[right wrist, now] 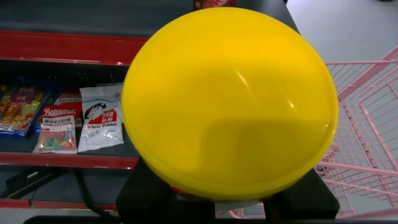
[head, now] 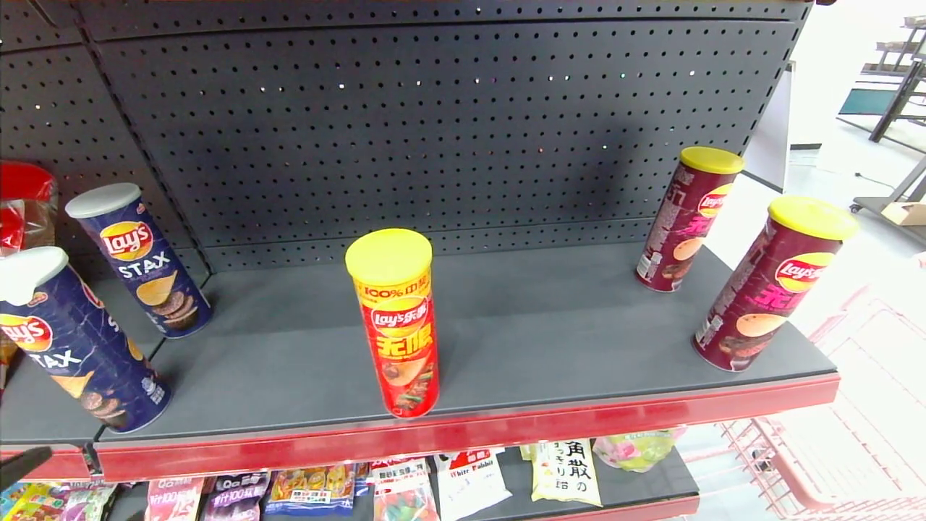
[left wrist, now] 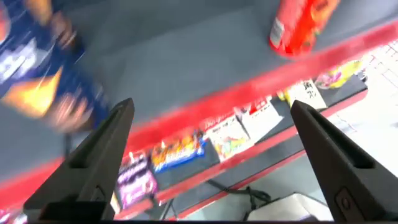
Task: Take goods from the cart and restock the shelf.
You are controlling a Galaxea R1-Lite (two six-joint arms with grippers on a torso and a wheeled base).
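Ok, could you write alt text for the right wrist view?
A yellow-lidded can, its lid close to the camera, sits between the dark fingers of the right gripper. Behind it are a red-edged shelf with snack bags beneath and a pink cart.

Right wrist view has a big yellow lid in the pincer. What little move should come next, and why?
Probably lift the yellow-lidded can up and forward over the shelf edge. The right pincer grips it in front of the red shelf lip, beside the pink cart, and bare shelf lies between the red can and the front maroon can.
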